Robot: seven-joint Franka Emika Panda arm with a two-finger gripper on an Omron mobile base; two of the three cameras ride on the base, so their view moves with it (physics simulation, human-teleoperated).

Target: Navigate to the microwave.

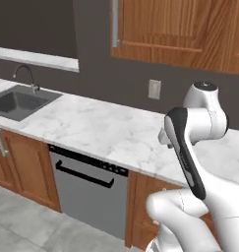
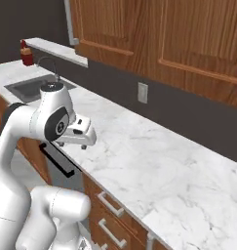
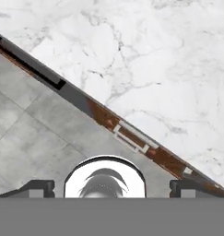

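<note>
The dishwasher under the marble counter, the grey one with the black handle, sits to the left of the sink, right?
Not quite. In the left base view the dishwasher is under the marble counter, but to the right of the sink, not the left.

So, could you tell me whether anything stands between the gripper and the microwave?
That cannot be judged: these views give no microwave. The gripper, fingers apart, hangs over the marble counter's edge, near the dishwasher.

Counter (image 1: 91, 125) – smooth white marble; cabinets (image 2: 188, 44) – reddish wood; dishwasher front (image 1: 86, 197) – matt grey.
</note>
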